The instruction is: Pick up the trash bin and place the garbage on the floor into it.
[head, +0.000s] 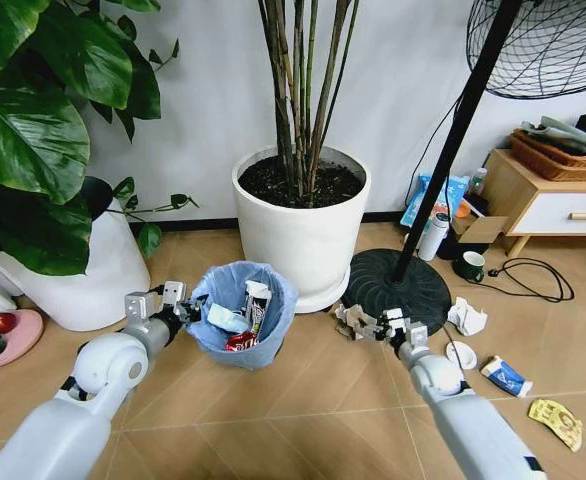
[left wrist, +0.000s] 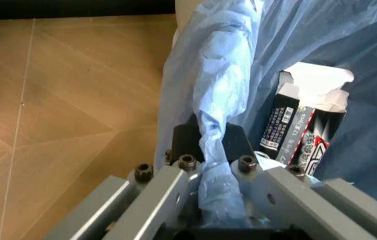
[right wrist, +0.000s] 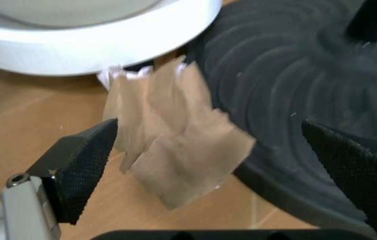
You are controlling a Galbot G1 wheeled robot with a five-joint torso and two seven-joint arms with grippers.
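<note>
Step in hand: the left gripper is clamped on the rim of the trash bin, held just in front of the white plant pot; the right gripper is spread wide around a crumpled brown paper on the floor beside the fan base.

Next move: I'd judge the jaws must close on the paper without catching the base.

Count in bin: three pieces visible.

Count on floor: five — brown paper, white paper, small white cup, blue-white carton, yellow scrap.
</note>
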